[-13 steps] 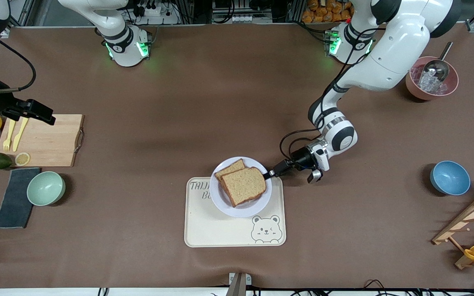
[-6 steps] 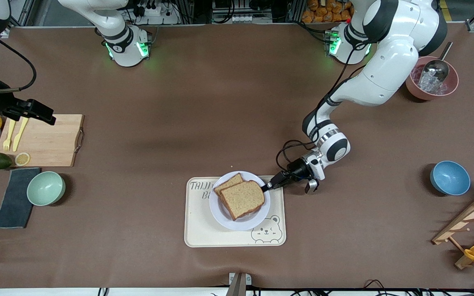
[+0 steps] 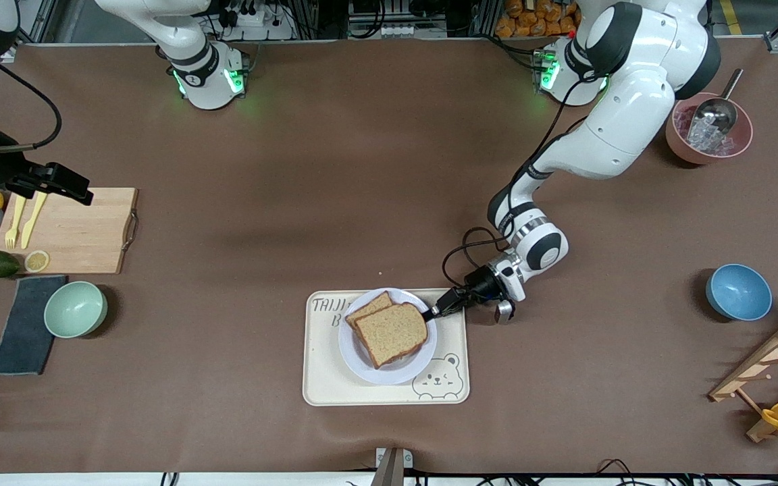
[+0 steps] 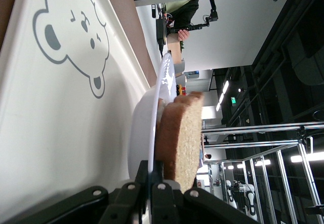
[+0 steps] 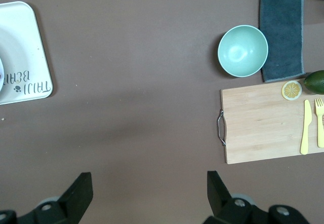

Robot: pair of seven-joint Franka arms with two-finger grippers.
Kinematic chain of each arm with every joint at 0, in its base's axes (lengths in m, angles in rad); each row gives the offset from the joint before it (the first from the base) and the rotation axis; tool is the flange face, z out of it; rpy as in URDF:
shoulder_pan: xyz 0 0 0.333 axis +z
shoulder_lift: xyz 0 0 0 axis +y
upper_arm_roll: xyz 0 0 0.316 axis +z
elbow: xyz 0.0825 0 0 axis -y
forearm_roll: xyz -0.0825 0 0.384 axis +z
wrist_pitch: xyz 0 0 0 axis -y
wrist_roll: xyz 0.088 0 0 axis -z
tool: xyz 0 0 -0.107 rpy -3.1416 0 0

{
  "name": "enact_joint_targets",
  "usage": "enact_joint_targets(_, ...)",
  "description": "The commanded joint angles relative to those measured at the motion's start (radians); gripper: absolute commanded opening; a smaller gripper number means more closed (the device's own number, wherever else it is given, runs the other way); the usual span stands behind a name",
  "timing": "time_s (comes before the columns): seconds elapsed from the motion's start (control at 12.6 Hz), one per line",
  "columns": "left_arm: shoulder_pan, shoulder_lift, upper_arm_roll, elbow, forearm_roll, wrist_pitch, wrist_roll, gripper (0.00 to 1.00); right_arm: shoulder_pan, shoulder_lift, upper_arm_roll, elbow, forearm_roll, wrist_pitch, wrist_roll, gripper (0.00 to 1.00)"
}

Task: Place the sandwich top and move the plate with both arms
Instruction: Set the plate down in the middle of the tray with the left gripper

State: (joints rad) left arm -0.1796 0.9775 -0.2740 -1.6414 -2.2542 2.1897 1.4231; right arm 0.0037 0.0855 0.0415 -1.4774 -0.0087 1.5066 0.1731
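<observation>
Left tool [image 3: 432, 312] is clamped on the plate [image 3: 387, 371] rim at the edge toward the left arm's end of the tabletop. I see the plate on the cream tray [image 3: 335, 388], with the sandwich top [image 3: 390, 332] stacked on the lower slice. Right tool [image 5: 148, 193] hangs spread and empty above the cutting board [image 3: 78, 233], well apart from the plate. My read: the plate's free rim faces the right arm's end, so the right arm must cross to it.
</observation>
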Motion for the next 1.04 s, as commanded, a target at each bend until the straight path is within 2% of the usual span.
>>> enact_joint_targets(0.0,-0.006,0.029,0.009,0.015,-0.038,0.007,0.036,0.00,0.015,-0.024,-0.006,-0.020,-0.008,0.000,0.020,1.00)
enact_joint_targets(0.08,-0.003,0.027,0.009,0.012,-0.038,0.007,0.039,0.09,0.015,-0.023,-0.006,-0.020,-0.008,0.000,0.020,1.00)
enact_joint_targets(0.16,0.003,0.026,0.009,0.012,-0.036,0.007,0.037,0.57,0.015,-0.023,-0.006,-0.020,-0.008,0.001,0.020,1.00)
enact_joint_targets(0.24,0.003,0.024,0.009,0.012,-0.036,0.007,0.039,1.00,0.015,-0.023,-0.006,-0.020,-0.008,0.000,0.020,1.00)
enact_joint_targets(0.72,0.034,-0.032,0.004,-0.032,-0.036,0.007,0.031,1.00,0.010,-0.023,-0.008,-0.020,-0.008,0.001,0.019,1.00)
enact_joint_targets(0.96,0.071,-0.065,-0.034,-0.060,-0.047,0.007,0.028,1.00,0.006,-0.021,-0.009,-0.018,-0.008,0.001,0.010,1.00)
